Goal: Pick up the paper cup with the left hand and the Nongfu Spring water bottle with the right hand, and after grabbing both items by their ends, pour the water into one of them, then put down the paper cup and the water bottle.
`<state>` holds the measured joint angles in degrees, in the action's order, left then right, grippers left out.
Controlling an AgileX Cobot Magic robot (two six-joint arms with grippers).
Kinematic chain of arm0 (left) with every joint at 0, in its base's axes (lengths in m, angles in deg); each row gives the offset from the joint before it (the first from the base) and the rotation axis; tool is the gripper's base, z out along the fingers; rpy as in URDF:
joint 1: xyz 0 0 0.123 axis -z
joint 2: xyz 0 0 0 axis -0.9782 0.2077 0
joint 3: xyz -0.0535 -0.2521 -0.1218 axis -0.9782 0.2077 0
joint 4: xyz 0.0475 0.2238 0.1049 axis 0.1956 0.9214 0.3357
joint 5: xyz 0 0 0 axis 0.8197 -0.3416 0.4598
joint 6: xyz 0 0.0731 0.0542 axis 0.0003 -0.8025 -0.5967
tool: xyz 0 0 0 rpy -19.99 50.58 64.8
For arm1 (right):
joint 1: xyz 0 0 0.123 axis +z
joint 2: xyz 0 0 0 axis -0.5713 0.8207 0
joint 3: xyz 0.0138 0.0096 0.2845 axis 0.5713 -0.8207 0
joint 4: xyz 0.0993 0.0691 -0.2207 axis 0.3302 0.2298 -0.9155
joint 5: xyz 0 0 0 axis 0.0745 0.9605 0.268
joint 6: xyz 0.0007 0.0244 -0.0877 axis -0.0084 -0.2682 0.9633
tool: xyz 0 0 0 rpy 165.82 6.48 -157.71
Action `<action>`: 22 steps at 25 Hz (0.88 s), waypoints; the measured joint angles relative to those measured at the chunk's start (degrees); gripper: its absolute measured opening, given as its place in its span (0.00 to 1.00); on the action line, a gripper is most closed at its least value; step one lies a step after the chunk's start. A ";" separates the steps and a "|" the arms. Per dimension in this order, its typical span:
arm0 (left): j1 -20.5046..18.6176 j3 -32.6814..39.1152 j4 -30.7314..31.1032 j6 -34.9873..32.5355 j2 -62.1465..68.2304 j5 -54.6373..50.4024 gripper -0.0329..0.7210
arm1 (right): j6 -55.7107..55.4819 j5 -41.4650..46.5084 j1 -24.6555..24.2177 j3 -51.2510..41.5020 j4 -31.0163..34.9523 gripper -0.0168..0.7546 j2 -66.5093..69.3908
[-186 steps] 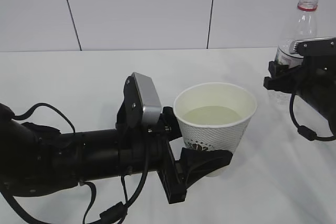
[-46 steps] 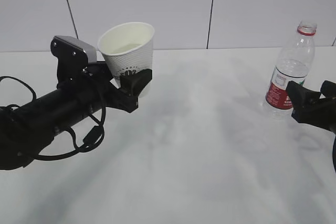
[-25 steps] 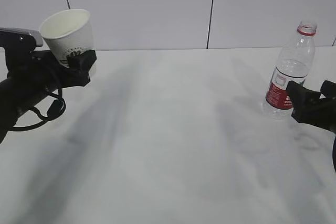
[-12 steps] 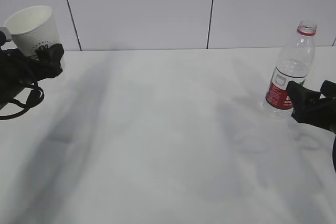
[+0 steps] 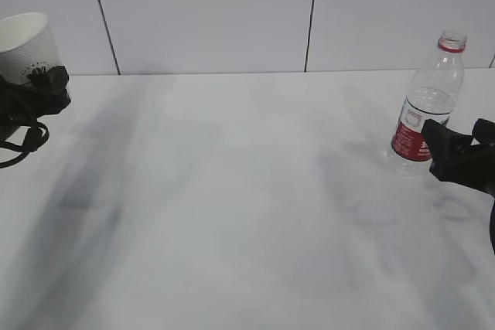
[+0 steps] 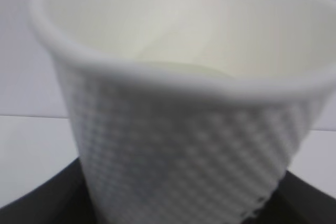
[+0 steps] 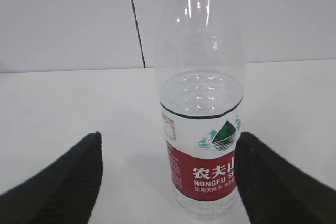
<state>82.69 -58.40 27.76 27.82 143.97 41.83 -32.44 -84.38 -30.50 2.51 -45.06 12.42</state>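
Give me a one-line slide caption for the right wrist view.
Nongfu Spring water bottle standing upright on the white table, framed between the open fingers of the right tool, not gripped.

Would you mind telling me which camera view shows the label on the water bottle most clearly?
The right wrist view: the water bottle fills the frame and its red-and-white label reads clearly. The exterior view shows the whole bottle, small, its label partly behind the right claw. The left wrist view shows none of it.
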 joint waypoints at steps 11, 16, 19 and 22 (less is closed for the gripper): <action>-1.22 0.00 -0.35 0.00 3.33 1.12 0.73 | 0.00 0.00 0.00 0.00 0.00 0.78 0.00; -1.27 -0.25 -0.35 0.00 5.21 1.69 0.73 | 0.00 0.00 0.00 0.00 0.00 0.78 0.00; -1.27 -1.80 -0.13 0.00 7.22 1.69 0.73 | 0.00 0.00 0.00 0.00 0.00 0.78 0.00; -1.27 -3.67 0.12 -0.04 8.48 1.69 0.73 | 0.00 0.00 0.00 0.00 -0.12 0.78 0.00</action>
<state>81.42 -62.07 27.87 27.78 152.46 43.53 -32.44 -84.38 -30.50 2.51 -45.18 12.42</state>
